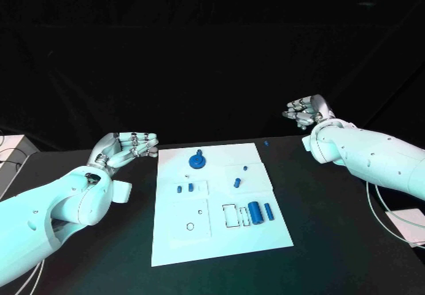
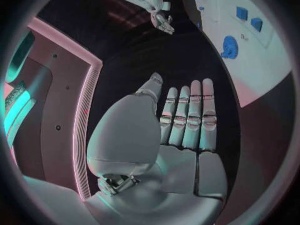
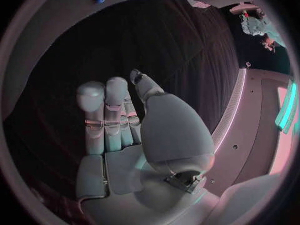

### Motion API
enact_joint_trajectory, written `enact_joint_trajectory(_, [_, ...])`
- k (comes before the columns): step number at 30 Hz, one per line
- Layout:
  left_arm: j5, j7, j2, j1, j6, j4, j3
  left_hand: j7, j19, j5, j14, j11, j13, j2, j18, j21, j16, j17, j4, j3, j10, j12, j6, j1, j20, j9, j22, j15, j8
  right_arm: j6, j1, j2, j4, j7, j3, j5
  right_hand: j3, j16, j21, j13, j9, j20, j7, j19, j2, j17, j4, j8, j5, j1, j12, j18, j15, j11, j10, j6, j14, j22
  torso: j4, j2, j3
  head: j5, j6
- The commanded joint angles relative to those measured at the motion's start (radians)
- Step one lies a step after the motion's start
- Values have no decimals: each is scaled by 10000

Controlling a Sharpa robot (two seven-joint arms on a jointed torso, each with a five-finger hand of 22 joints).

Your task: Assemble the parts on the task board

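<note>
The white task board [image 1: 222, 243] lies in the middle of the black table. On it are a round blue part [image 1: 196, 161], a small blue part [image 1: 237, 182], three tiny blue parts [image 1: 184, 187], a blue cylinder [image 1: 255, 212] and a thin blue bar [image 1: 268, 212]. One small blue part [image 1: 266, 143] lies off the board, beyond its far right corner. My left hand [image 1: 128, 147] hovers left of the board's far end, fingers straight and apart, holding nothing. My right hand [image 1: 307, 110] is raised beyond the far right corner, also holding nothing. In the wrist views both palms [image 2: 181, 120] [image 3: 125, 120] are bare.
A white box [image 1: 13, 150] stands at the table's left edge and a flat white object [image 1: 409, 224] lies at the right edge, with cables near both. Bare black table surrounds the board on all sides.
</note>
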Motion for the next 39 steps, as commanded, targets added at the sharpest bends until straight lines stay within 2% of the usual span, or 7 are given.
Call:
enact_joint_trajectory(1, [1049, 648, -17, -10, -31, 5, 13, -30, 237, -57, 441, -12, 1, 42, -112, -68, -774, -240, 10, -147, 237, -365, 22, 139, -15, -3, -954, -4, -23, 356, 20, 104, -140, -815, -2, -989, 196, 84, 163, 1, -9, -94, -64, 600, 26, 4, -87, -54, 107, -50, -31, 74, -27, -62, 193, 0, 40, 66, 13, 10, -2, -21, -1])
enact_joint_trajectory(13, [1149, 804, -73, -51, 54, 134, 17, -7, 663, -21, 802, -110, 12, 183, -197, -18, -971, -173, 20, -208, 474, -353, 109, 217, -170, 1, -1829, -97, -13, 1306, 24, 740, -582, -4388, -10, -4893, 149, 824, 2208, 52, 24, -251, -187, 679, -288, 439, 82, -34, -72, -449, -12, -290, -140, -265, 937, 161, -1, 881, 59, 10, -31, -175, -40])
enact_joint_trajectory(19, [1118, 831, -143, -71, 81, 243, 19, -11, 765, -21, 824, -128, 12, 225, -247, -2, -941, -130, 8, -243, 535, -353, 138, 234, -226, 1, -2084, -114, -10, 1871, 23, 984, -758, -5296, -10, -5665, -426, 954, 2804, 531, 122, -416, -403, 707, -502, 516, 398, 18, -107, -672, 556, -407, -384, -667, 2175, 435, 11, 1144, 50, 27, -43, -168, -86])
enact_joint_trajectory(20, [1108, 835, -157, -74, 81, 265, 19, -11, 784, -20, 822, -130, 12, 230, -259, 0, -932, -120, 4, -253, 545, -353, 139, 238, -237, 1, -2148, -117, -11, 2034, 20, 1017, -747, -5391, -11, -5722, -974, 984, 3106, 1499, 224, -679, -574, 700, -515, 511, 562, -51, 35, -677, 1328, -533, -656, -848, 2123, 597, 40, 1329, 52, 29, -47, -163, -87])
enact_joint_trajectory(26, [1043, 837, -189, -80, 78, 325, 23, -12, 857, -18, 820, -138, 14, 255, -298, 16, -888, -86, -9, -279, 569, -357, 147, 252, -279, 0, -2371, -127, -12, 2755, -40, 1227, -650, -5748, -17, -5845, -1348, 2222, 4287, 8362, 511, -670, -562, 750, -372, 1404, 1071, -3, 84, -812, 7118, -750, -585, -928, -6, 537, 33, 1945, 48, 30, -37, -170, -90])
enact_joint_trajectory(32, [974, 806, -199, -82, 75, 367, 26, -10, 889, -19, 812, -143, 14, 272, -317, 25, -866, -73, -10, -284, 582, -356, 152, 257, -295, 1, -2505, -131, -11, 2819, -111, 1428, -722, -5865, -20, -5693, -1249, 3505, 4668, 10785, 837, -539, -636, 785, -681, 3170, 1836, -5, 68, -1203, 9192, -698, -513, -906, 607, 725, -12, 2063, 76, 15, -46, -200, -81])
enact_joint_trajectory(39, [882, 773, -220, -82, 44, 415, 28, -2, 954, -16, 806, -143, 13, 298, -340, 55, -828, -55, -16, -294, 588, -360, 154, 263, -320, 1, -2760, -138, -9, 2996, -210, 1669, -924, -5935, -20, -5547, -1266, 3837, 5057, 11807, 1019, -523, -700, 798, -838, 3795, 2414, -3, -41, -1327, 9876, -740, -489, -931, 1114, 821, 54, 2139, 109, 50, -58, -241, 5])
